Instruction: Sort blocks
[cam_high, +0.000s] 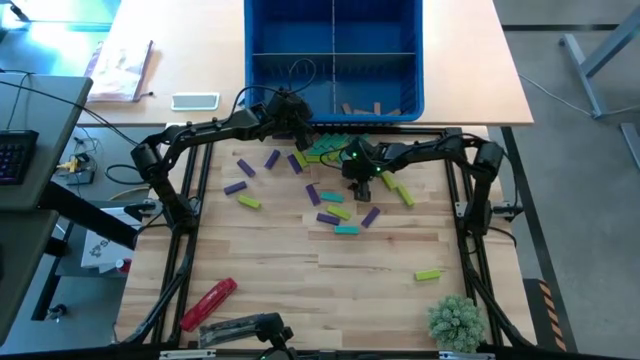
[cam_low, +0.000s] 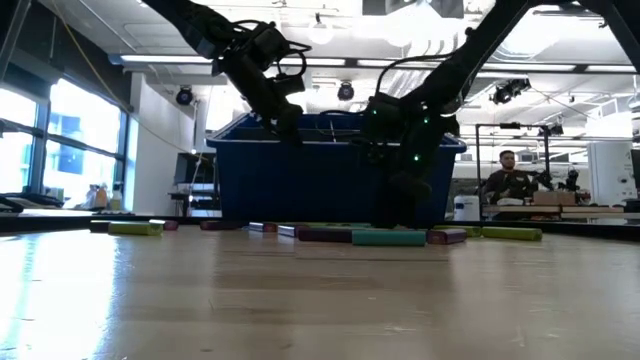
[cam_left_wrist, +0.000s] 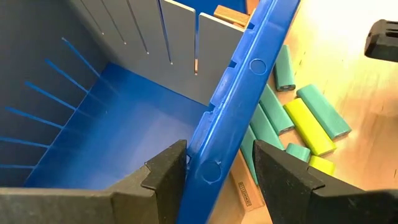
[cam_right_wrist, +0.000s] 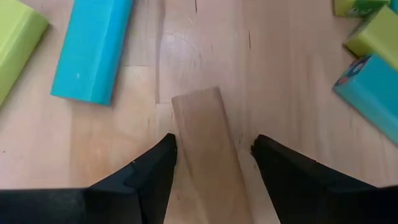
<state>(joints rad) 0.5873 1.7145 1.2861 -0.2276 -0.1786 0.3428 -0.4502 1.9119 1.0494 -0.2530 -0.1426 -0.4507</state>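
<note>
Purple (cam_high: 272, 158), lime (cam_high: 428, 273) and teal (cam_high: 346, 229) blocks lie scattered flat on the wooden table. A few tan ones (cam_high: 360, 108) lie in the near right compartment of the blue bin (cam_high: 262, 60). My right gripper (cam_right_wrist: 214, 146) points down, open, low over the table. Its fingers stand on either side of a tan block (cam_right_wrist: 202, 124) that lies flat, without plainly touching it. My left gripper (cam_left_wrist: 217, 155) hangs open over the bin's near rim (cam_left_wrist: 239, 81), one finger on the inner side and one on the outer, with nothing held.
A teal block (cam_right_wrist: 93, 50) and a lime block (cam_right_wrist: 15, 37) lie close beside the tan one. A red cylindrical tool (cam_high: 208, 303) and a small plant (cam_high: 455, 320) stand near the front edge. A person (cam_low: 508, 175) sits far behind the table.
</note>
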